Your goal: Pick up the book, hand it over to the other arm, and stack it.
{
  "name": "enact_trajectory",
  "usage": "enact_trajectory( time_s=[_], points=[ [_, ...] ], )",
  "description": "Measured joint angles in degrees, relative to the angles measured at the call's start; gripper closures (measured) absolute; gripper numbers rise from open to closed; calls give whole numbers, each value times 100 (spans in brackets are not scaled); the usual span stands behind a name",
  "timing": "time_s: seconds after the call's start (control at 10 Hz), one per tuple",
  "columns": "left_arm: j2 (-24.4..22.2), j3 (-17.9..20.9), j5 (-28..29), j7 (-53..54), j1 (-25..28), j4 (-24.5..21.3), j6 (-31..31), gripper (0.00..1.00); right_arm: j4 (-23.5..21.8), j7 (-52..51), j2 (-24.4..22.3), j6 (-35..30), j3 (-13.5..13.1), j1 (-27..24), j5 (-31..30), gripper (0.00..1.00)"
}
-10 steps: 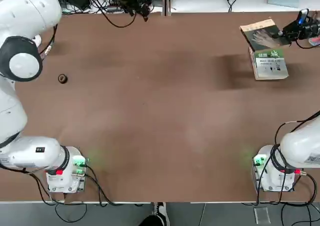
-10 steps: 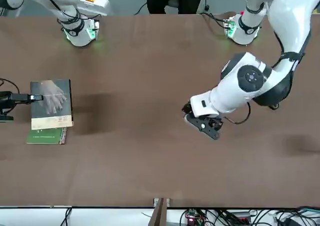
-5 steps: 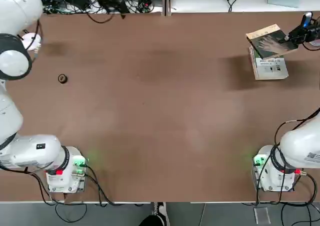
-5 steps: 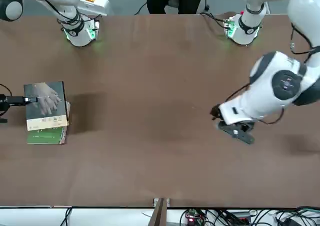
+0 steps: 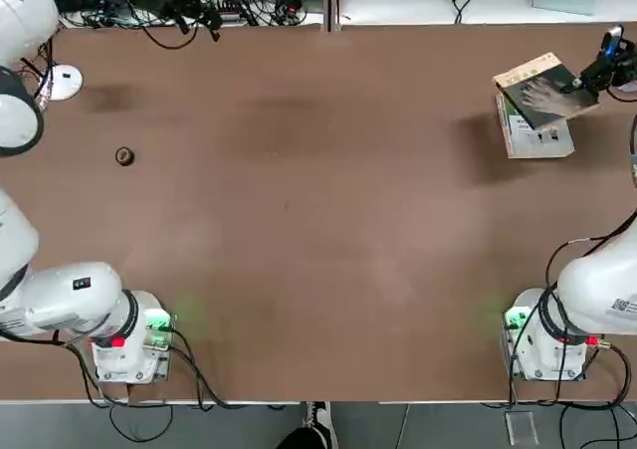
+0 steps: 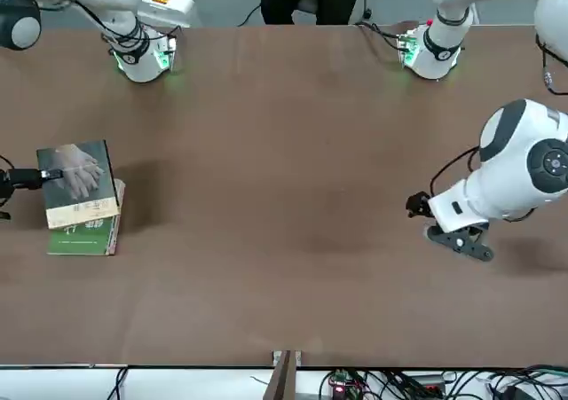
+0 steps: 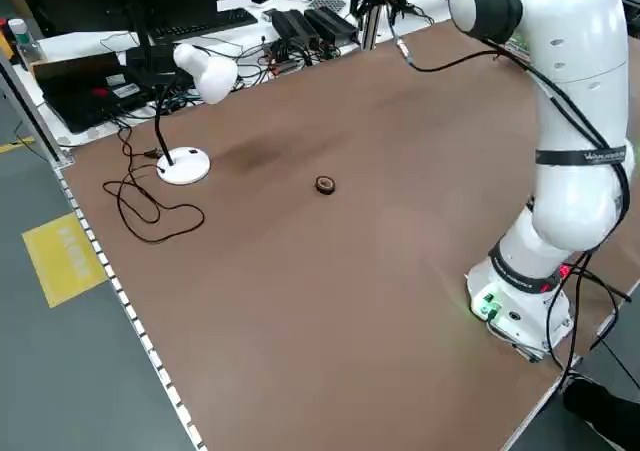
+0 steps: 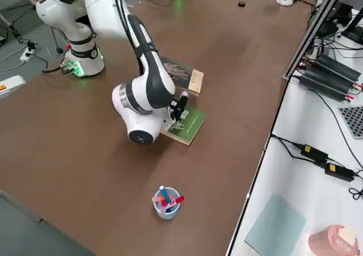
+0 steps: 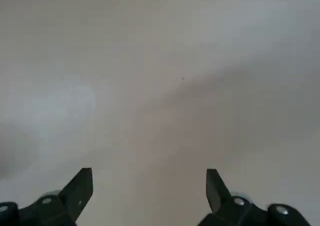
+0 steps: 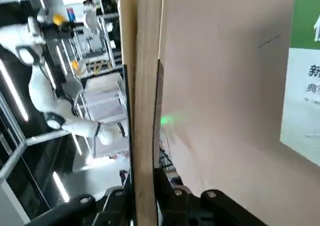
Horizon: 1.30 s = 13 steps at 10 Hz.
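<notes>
The book (image 5: 545,89), thin and dark grey with a pale hand picture and a tan strip, is held flat by one edge at the far right of the table. My right gripper (image 5: 595,74) is shut on that edge. In the front view the book (image 6: 75,183) partly overlaps the thicker green-and-white book (image 6: 84,233) below it. The right wrist view shows the book (image 10: 145,85) edge-on between my fingers. My left gripper (image 6: 470,245) hangs open and empty over the far left part of the table, away from both books.
A small dark ring (image 5: 123,155) lies on the left part of the table. A white desk lamp (image 7: 195,71) stands near the far left corner. A cup of pens (image 8: 166,202) sits beyond the books. Cables and electronics line the far edge.
My right gripper has carried the book a little right and toward me, further over the green-and-white book. The left arm has swung toward its own left along the far edge, still open.
</notes>
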Motion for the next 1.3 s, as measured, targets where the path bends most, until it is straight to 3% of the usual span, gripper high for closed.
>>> enact_trajectory(
  time_s=[0.3,0.6,0.8,1.1,1.3],
  points=[
    [-138,-71,-3,-22,243,-215,0,0,190,-164,210,-71,67,-300,-24,81],
    [-494,27,-5,-312,100,-522,-1,0,292,-178,313,9,92,-617,-4,81],
    [-832,593,-148,-364,-354,-705,-6,0,361,-200,418,116,106,-727,85,81],
    [-1271,1929,-536,22,-1284,-787,-122,0,513,-233,635,402,114,-781,308,81],
    [-1400,2750,-785,814,-1688,-791,-166,0,692,-243,789,497,116,-785,335,81]
  ],
)
